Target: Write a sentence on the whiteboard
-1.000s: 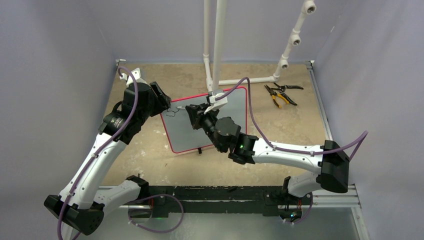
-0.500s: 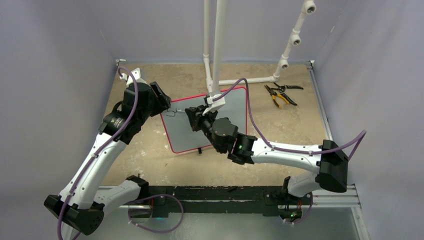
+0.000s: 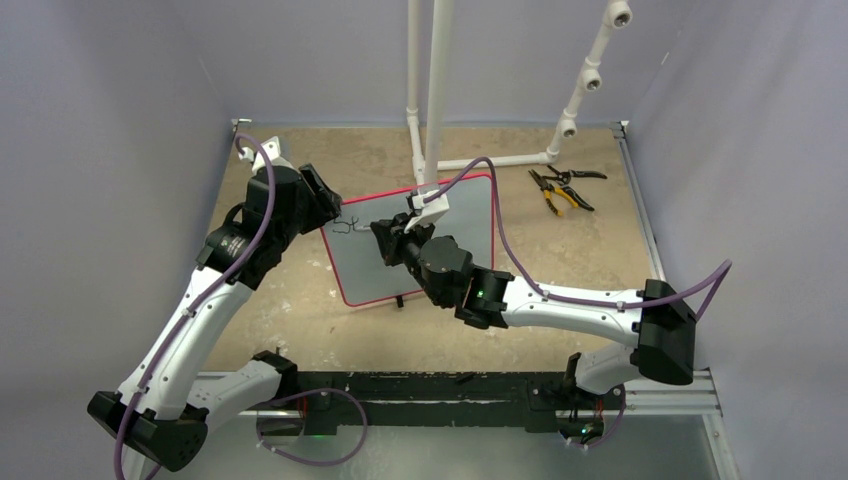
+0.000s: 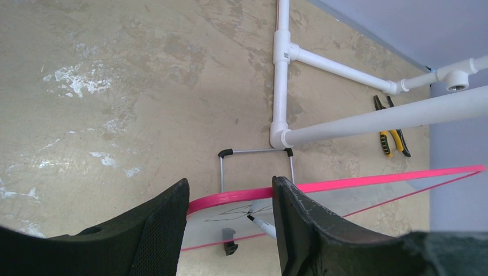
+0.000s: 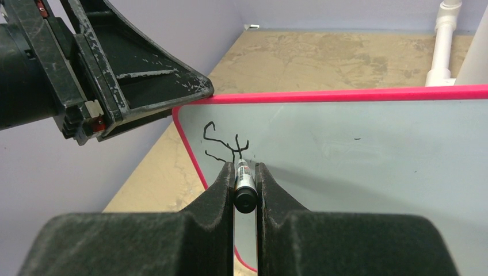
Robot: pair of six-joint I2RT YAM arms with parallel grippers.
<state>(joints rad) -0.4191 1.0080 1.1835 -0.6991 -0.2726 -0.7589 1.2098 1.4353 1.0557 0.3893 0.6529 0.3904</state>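
The sentence [image 5: 224,144] has gained strokes, perhaps a "t", from the marker [image 5: 244,184].

From above the right arm [image 3: 560,305] hides much of the whiteboard [image 3: 365,275], and the sentence [image 3: 346,228] is too small to read.

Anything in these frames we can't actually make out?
- Top view: the writing is too small to read; the right arm covers the whiteboard's middle.
- Right wrist view: the marker is seen end-on, so tip contact is unclear; the right fingers hide the board's lower edge.
- Left wrist view: the left fingers hide whether they touch the board.
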